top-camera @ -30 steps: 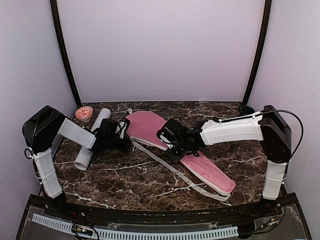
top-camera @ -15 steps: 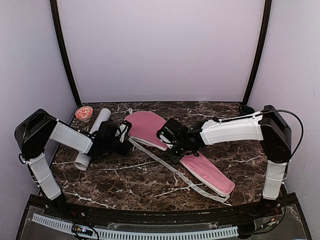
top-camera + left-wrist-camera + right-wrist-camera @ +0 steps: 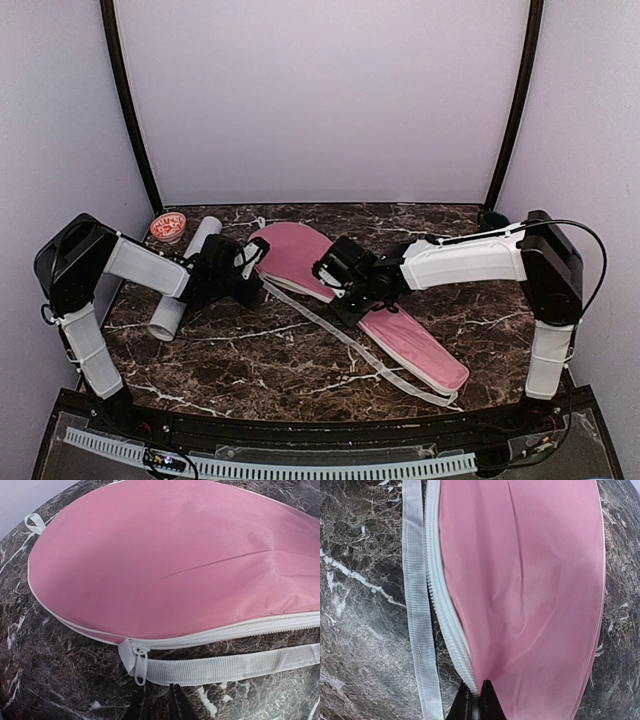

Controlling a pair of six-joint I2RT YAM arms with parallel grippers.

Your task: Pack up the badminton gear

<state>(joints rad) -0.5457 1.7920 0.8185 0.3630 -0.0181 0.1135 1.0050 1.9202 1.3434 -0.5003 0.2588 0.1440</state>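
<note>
Since a second ago my left elbow has sunk lower and further out, while the left claw (image 3: 160, 707) stays at the wide end of the cover (image 3: 175, 555); the cover has not shifted. That claw's tips stand a slit apart and hold nothing, just short of the zip pull (image 3: 140, 664) and the strap (image 3: 225, 665). My right claw (image 3: 476, 702) is closed, tips on the zip edge at mid-cover; whether fabric is pinched I cannot tell. The cover lies flat and slantwise on the surface (image 3: 250, 350), wide end back-left, narrow end near-right, with the strap trailing along its near edge. Bare marble shows between strap and near edge. The tube (image 3: 185, 275) lies just left of my left wrist, the cap (image 3: 168, 226) by its far end.
</note>
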